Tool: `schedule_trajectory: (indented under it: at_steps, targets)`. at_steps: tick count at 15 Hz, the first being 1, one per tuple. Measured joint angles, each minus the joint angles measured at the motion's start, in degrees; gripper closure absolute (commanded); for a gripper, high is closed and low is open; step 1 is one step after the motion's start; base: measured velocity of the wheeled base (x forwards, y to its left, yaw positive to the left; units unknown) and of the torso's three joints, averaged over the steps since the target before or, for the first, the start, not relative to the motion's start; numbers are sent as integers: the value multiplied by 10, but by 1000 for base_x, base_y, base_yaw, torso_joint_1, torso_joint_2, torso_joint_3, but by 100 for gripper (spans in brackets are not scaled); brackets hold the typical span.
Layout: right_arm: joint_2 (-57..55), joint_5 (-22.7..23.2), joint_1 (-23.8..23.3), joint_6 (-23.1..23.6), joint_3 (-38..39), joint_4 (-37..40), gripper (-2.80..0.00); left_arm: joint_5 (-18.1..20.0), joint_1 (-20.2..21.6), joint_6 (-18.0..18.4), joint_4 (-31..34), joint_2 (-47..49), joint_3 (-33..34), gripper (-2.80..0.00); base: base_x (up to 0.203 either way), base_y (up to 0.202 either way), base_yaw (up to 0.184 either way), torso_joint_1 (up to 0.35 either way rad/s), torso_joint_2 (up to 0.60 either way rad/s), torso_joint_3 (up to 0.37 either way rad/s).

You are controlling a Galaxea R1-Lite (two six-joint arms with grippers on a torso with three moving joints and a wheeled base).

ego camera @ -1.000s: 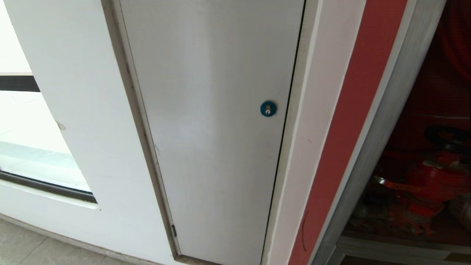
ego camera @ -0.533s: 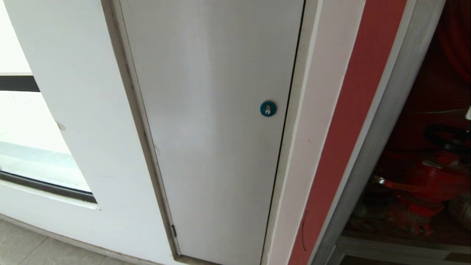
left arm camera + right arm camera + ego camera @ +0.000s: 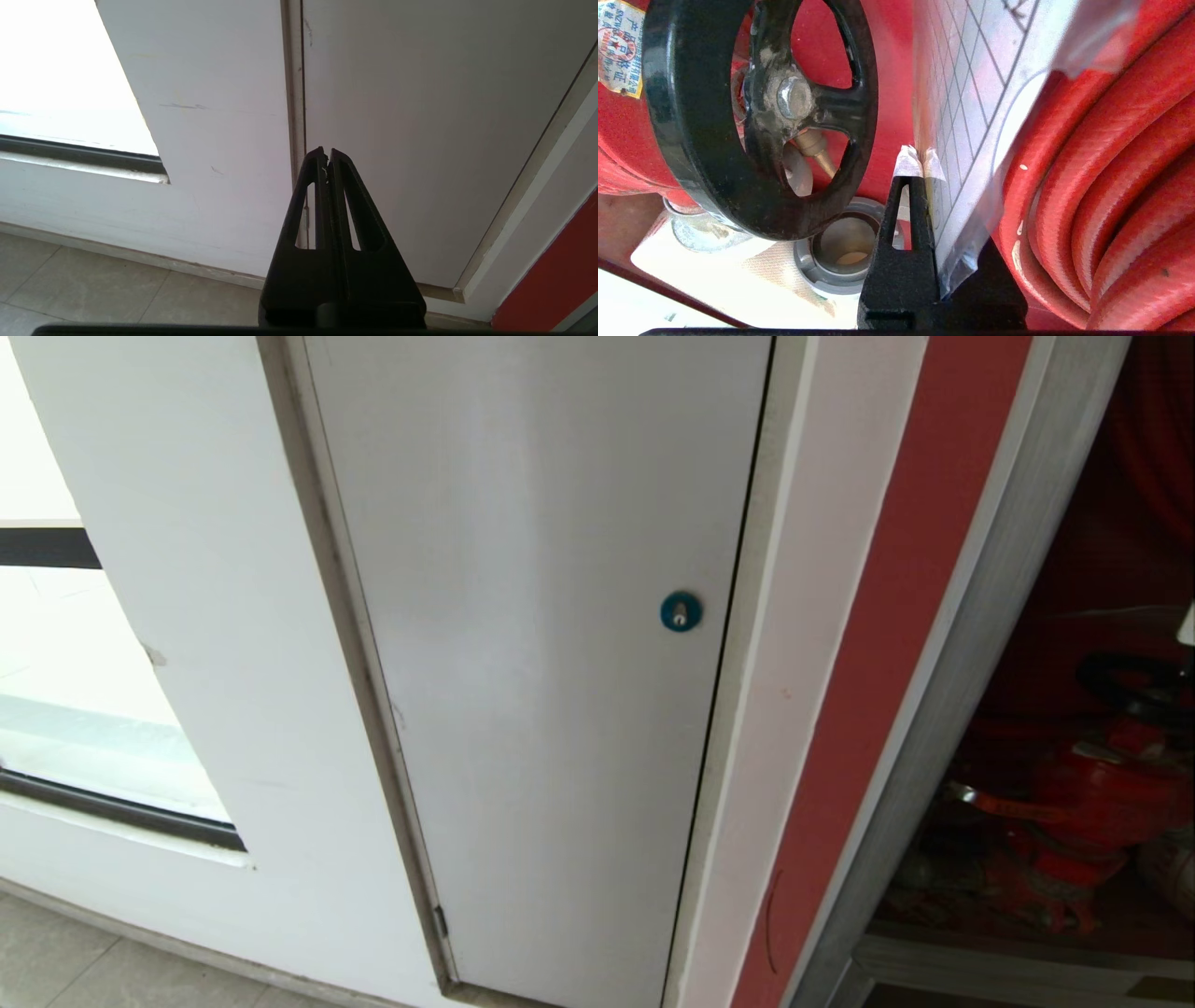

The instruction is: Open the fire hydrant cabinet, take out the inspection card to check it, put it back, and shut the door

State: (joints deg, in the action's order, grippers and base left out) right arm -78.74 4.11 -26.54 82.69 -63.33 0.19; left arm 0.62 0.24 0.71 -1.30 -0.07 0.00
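Observation:
The fire hydrant cabinet stands open at the head view's right edge, its silver frame around a red interior with a red valve. Inside it, my right gripper is shut on an edge of the inspection card, a white laminated sheet with a black grid. The card is held about level between the valve's black handwheel and the coiled red hose. My left gripper is shut and empty, parked low before the white wall. The cabinet's door is out of view.
A plain white door with a round blue lock fills the middle of the head view, with a window to its left. A grey hose coupling and white folded hose lie under the handwheel.
A small white sliver has come into the head view's right edge above the valve. Nothing else differs there.

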Motion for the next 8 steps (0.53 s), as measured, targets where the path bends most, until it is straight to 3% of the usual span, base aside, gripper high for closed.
schedule_trajectory:
  at_steps: [8]
  targets:
    - [18,1,-2,0,12,5,-280,0,0,0,0,0,0,0,0,0,0,0,0,0]
